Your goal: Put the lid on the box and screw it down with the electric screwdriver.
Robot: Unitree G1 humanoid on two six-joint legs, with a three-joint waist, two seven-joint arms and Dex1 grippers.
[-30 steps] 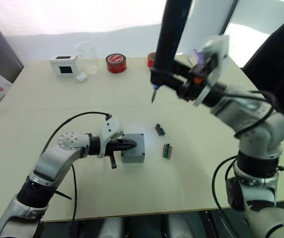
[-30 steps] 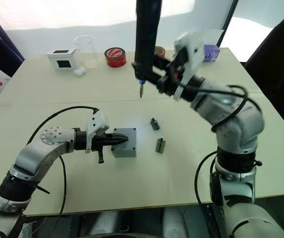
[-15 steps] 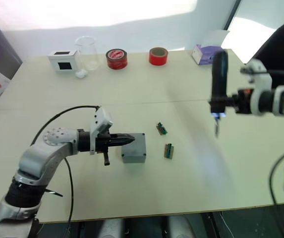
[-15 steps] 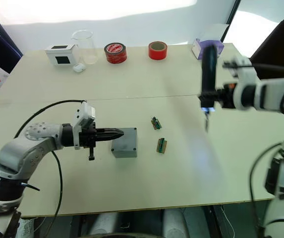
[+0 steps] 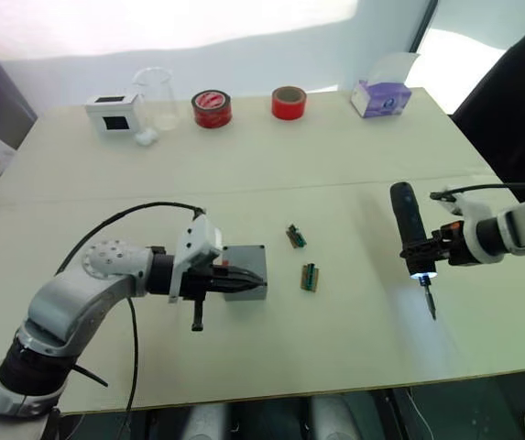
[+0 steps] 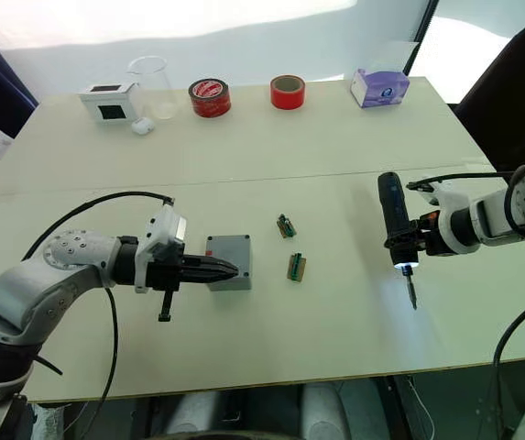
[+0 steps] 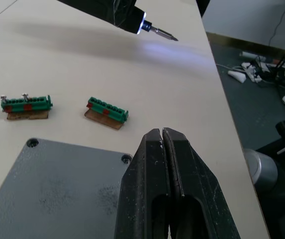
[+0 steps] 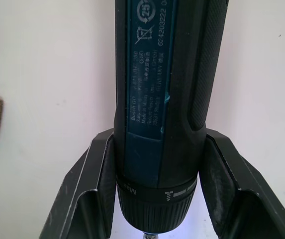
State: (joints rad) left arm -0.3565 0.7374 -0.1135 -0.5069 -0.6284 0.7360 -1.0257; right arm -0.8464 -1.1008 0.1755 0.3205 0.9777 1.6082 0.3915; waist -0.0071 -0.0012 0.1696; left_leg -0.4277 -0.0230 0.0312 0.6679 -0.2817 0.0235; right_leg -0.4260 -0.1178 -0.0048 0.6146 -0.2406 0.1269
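The grey box (image 5: 248, 258) stands mid-table with the lid (image 7: 57, 189) lying flat on top, two corner holes showing. My left gripper (image 5: 251, 285) is shut and empty, its black fingertips (image 7: 161, 137) lying over the lid's near edge. Off to the right, my right gripper (image 5: 427, 251) is shut on the electric screwdriver (image 5: 407, 225), held nearly level just above the table. Its light is on and its bit (image 5: 430, 302) points toward the table's near edge. Up close, the fingers (image 8: 95, 194) clamp the dark blue barrel (image 8: 167, 99).
Two green terminal blocks (image 5: 296, 238) (image 5: 310, 278) lie just right of the box. Along the far edge stand a white box with a black window (image 5: 113, 114), a glass beaker (image 5: 157, 96), two red tape rolls (image 5: 212, 108) (image 5: 289, 102) and a purple tissue box (image 5: 381, 96).
My right arm swung the screwdriver from high over the table's middle out to the right and down near the tabletop. The left gripper stayed shut at the box.
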